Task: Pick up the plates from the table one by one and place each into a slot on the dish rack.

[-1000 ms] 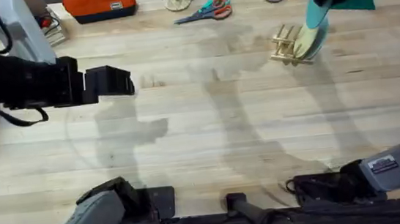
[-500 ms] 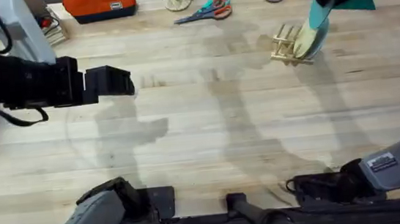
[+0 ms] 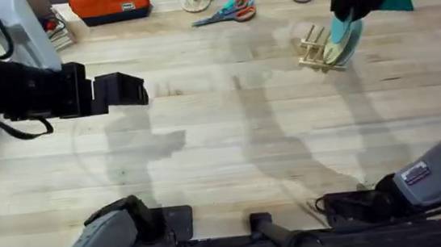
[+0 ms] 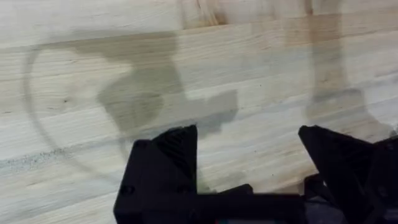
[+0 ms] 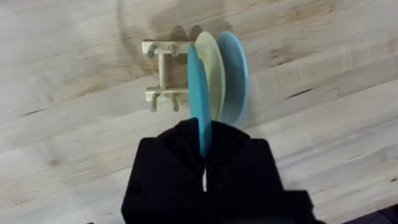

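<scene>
the right gripper (image 5: pixel 204 163) pinches the teal-blue plate (image 5: pixel 198 102) on edge directly above the dish rack (image 5: pixel 163 73), its face parallel to the pale yellow-green plate (image 5: pixel 211 74) already standing there, beside the free slot; the left gripper (image 4: pixel 249 165) hangs spread, well apart.

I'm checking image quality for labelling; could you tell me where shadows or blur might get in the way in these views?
Overhead: soft arm shadows cross the table; the right gripper reads dark and blurred over the dish rack. Left wrist: the left gripper casts a shadow on bare planks. Right wrist: the teal plate is sharp.
</scene>
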Controlling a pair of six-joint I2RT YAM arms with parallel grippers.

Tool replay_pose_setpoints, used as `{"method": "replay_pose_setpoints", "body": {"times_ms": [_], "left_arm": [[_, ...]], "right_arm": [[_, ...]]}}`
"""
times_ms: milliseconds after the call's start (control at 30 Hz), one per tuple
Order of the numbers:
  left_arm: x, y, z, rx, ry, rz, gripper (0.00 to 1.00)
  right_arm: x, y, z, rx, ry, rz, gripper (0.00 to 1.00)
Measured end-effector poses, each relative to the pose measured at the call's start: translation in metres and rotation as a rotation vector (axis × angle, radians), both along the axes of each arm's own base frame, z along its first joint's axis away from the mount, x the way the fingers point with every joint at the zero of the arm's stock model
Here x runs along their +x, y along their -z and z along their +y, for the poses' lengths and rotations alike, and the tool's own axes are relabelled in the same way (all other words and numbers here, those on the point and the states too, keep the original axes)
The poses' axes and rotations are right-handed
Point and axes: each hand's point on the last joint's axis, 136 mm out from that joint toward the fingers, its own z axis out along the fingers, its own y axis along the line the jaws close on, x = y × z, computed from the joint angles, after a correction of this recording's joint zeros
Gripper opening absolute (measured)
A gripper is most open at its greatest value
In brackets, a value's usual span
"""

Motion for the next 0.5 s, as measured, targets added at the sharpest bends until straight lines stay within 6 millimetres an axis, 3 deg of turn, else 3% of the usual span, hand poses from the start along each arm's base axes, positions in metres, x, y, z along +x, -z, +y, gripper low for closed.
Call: {"method": "replay_pose_setpoints", "body": {"times_ms": [500], "left_arm": [[0.000, 0.000, 0.000, 0.000, 0.000, 0.000, 0.995]], "right_arm": [[0.005, 0.013, 0.001, -0.003, 0.000, 0.023, 0.032]]}}
